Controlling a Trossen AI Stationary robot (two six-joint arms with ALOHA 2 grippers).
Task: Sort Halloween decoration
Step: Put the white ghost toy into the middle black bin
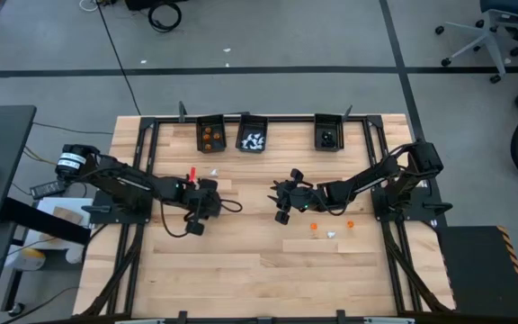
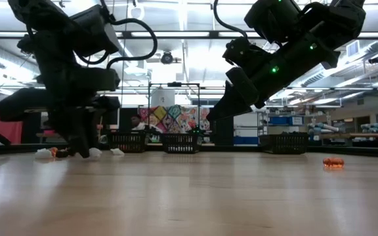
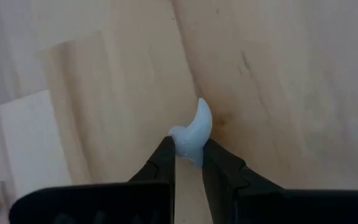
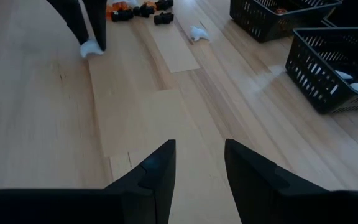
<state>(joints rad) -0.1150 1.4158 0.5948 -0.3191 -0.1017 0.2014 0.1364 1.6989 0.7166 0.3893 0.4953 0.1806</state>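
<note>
— Where is the white trinket [image 3: 191,134] held?

— It is pinched between the fingertips of the left gripper [image 3: 189,157], low at the table [image 1: 241,270], its curved length pointing away from the fingers. The middle bin [image 1: 253,134], where white pieces are kept, lies beyond.

— And the right gripper [image 4: 197,163]?

— It is spread and empty, raised. Three bins are counted.
</note>
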